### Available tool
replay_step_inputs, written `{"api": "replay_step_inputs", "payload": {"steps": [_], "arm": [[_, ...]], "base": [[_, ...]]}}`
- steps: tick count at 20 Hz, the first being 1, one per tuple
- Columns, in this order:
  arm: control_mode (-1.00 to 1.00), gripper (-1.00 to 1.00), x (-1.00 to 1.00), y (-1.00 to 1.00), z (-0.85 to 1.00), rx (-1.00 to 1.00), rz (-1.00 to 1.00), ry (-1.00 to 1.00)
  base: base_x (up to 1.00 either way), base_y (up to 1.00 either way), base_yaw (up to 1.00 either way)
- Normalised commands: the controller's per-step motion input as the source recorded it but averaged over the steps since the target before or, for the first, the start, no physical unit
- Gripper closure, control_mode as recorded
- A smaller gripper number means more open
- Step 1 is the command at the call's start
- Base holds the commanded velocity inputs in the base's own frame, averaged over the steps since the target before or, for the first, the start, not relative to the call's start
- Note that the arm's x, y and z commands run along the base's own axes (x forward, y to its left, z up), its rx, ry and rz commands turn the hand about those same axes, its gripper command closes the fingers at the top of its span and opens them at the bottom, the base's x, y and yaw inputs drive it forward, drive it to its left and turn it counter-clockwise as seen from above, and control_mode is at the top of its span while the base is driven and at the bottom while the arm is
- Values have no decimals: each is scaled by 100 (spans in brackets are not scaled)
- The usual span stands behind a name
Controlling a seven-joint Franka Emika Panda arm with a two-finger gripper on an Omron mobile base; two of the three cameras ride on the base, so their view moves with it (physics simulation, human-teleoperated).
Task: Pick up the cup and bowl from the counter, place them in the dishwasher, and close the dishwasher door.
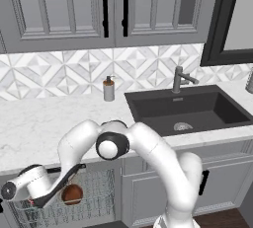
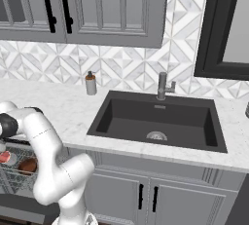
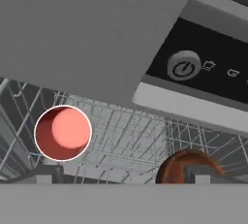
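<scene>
I am looking along the hand into the dishwasher's wire rack (image 3: 126,140). The cup (image 3: 63,132) is sitting in the rack at about nine o'clock of the hand view, its salmon-red inside facing me. The bowl (image 3: 177,167) is lying in the rack at about five o'clock, partly behind one dark fingertip (image 3: 203,172). The gripper (image 3: 123,175) is hanging with its fingers wide apart, clamping nothing. The dishwasher's dark control strip (image 3: 213,68) is running across two o'clock. From the left base view I am seeing the bowl (image 1: 72,194) in the rack (image 1: 99,197) below the counter (image 1: 44,123), with the soap dispenser (image 1: 108,89) and sink (image 1: 188,108) up top.
</scene>
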Motion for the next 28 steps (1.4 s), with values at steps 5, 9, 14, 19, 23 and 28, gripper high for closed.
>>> {"api": "replay_step_inputs", "payload": {"steps": [5,9,14,19,23,28], "arm": [[-100,-100,-13,-37,63,16,0,4],[-100,-100,-3,-41,33,22,0,0],[-100,-100,0,-31,9,15,0,-2],[-100,-100,0,-8,0,3,0,0],[-100,-100,0,-5,0,0,0,0],[-100,-100,-31,-13,0,1,0,-12]], "base": [[0,0,0],[0,0,0],[0,0,0],[0,0,0],[0,0,0],[0,0,0]]}}
